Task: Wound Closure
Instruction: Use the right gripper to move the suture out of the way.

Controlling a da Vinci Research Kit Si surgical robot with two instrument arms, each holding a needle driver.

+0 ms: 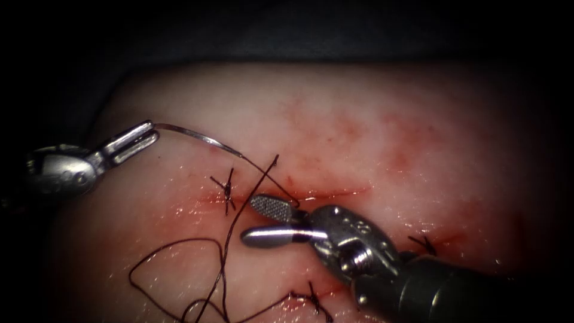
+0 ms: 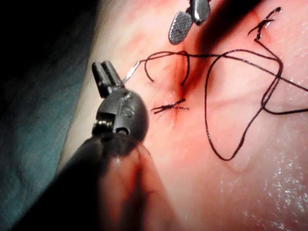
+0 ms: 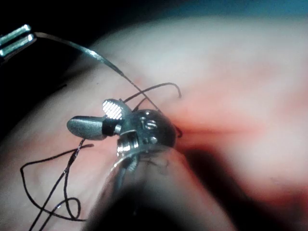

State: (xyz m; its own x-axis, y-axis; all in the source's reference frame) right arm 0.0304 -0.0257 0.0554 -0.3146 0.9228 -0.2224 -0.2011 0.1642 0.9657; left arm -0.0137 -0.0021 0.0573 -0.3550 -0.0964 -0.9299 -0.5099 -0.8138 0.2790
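Holding the thin, stiff, slippery needle (image 1: 197, 136) by one end, your left tool (image 1: 133, 142) stays clear of tissue (image 1: 359, 119); right tool (image 1: 269, 221) gapes empty.

tissue (image 1: 335, 113): pale pink, mottled red | cut (image 1: 335, 193): red | fluid (image 1: 191, 206): red | thread (image 1: 173, 244): dark | needle (image 1: 197, 136): silver | tools (image 1: 128, 142) (image 1: 272, 221): grey metal, one pad (image 1: 270, 206) cross-hatched

Right claw (image 3: 94, 119) open, empty, above tissue (image 3: 250, 86); left claw (image 3: 14, 41) gripping needle (image 3: 86, 55); thread (image 3: 48, 187) loops.
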